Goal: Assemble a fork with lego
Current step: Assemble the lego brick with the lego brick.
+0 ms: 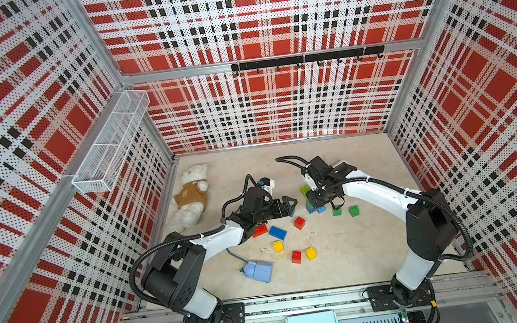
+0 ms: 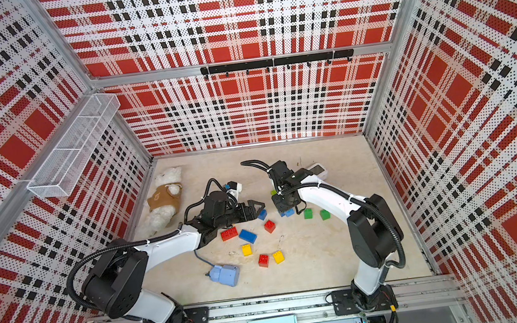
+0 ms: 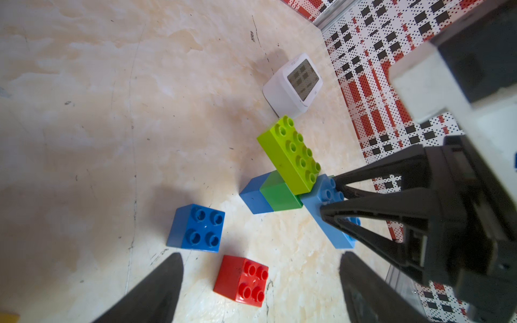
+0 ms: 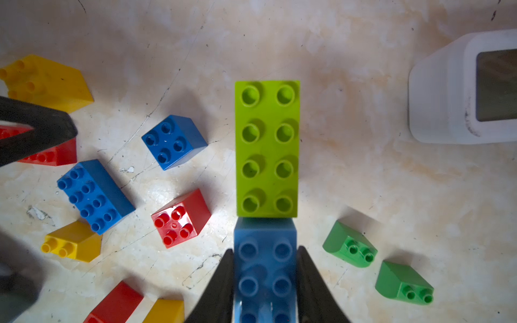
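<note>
1. Right gripper (image 4: pixel 265 250): pinching light-blue brick (image 4: pixel 265 279) by its long sides, one finger flat on each.
2. On that brick's far end: lime brick (image 4: pixel 267 148), oblong, studs up, in line with it.
3. Under the lime brick, seen in the left wrist view: green brick (image 3: pixel 279 195), and touching it a light-blue square (image 3: pixel 253 197).
4. Whole stack (image 1: pixel 310 206) just right of the middle of the table (image 1: pixel 360 256), below the right wrist; resting or lifted, impossible to tell.
5. Left gripper (image 3: pixel 261 255): spread wide, holding nothing, low over the table, pointing at the stack from close by.
6. Just ahead of its fingers: red square (image 3: pixel 240 279) and blue square (image 3: pixel 195 228), apart from each other and from the stack.
7. Loose lego nearer the arm bases: red oblong (image 1: pixel 260 230), blue oblong (image 1: pixel 278 233), two yellow bricks (image 1: pixel 278 246) (image 1: pixel 310 253), small red brick (image 1: pixel 296 256).
8. Near the stack on its right: two green slopes (image 4: pixel 349 246) (image 4: pixel 404 282).
9. Elsewhere: teddy bear (image 1: pixel 191 194) by the left wall, pale-blue box (image 1: pixel 259 271) with cord near the left arm, white screen device (image 3: pixel 293 84) beyond the stack.
</note>
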`<action>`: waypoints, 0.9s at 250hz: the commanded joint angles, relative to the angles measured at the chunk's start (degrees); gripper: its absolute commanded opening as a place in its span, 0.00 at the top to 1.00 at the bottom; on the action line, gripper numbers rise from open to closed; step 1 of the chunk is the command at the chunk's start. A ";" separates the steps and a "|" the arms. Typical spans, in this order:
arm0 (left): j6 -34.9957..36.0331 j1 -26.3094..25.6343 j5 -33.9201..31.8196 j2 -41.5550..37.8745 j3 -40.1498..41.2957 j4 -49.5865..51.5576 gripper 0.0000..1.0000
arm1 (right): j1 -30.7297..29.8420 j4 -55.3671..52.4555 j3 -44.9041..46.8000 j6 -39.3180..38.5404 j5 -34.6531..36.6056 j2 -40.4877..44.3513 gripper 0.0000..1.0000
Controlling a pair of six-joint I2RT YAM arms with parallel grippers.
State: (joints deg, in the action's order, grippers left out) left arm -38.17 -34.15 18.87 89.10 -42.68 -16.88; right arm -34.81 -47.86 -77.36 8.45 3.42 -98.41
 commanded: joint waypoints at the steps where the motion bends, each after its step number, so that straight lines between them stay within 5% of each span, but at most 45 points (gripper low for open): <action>1: 0.01 -0.14 0.45 0.99 -1.87 -1.38 0.10 | -0.22 -0.21 -2.13 0.60 1.06 -1.21 1.00; 225: 0.34 -0.32 1.01 1.60 -2.39 -1.10 0.11 | -0.21 -5.38 -4.70 -1.13 -0.63 -6.14 1.00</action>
State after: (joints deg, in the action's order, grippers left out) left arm -38.15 -34.17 19.38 89.93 -43.68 -17.17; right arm -34.81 -51.03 -81.14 8.40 3.90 -101.89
